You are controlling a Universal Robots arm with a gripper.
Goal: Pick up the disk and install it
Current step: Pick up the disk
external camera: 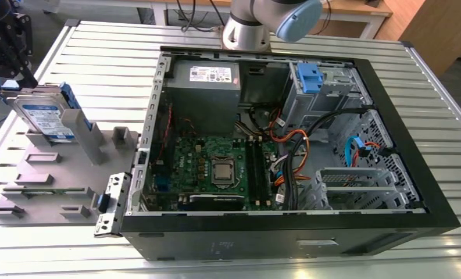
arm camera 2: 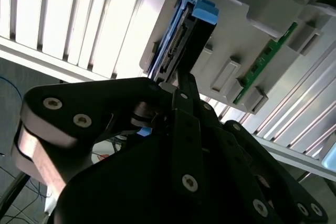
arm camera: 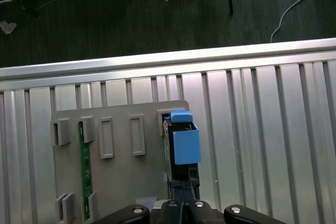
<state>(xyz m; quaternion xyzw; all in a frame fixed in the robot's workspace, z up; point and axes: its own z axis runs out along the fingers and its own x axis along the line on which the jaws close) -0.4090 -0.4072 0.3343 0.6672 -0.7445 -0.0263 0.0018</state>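
The disk (external camera: 44,116) stands on edge in a slot of a grey holder (external camera: 52,174) on the exterior view's left, its white-and-blue label and blue side rails showing. My black gripper (external camera: 27,81) hangs right over the disk's upper end. In both wrist views the disk (arm camera 2: 178,40) (arm camera: 181,145) is seen edge-on, with its connector end just ahead of my gripper (arm camera 2: 181,80) (arm camera: 184,200). The fingers lie pressed together, with nothing seen between them. Whether they touch the disk is unclear.
An open computer case (external camera: 292,145) lies on the slatted metal table (external camera: 447,93), with a drive cage and blue tab (external camera: 311,78) at its far right corner. A green memory stick (arm camera: 83,171) sits in the holder. The arm's base (external camera: 261,23) stands behind the case.
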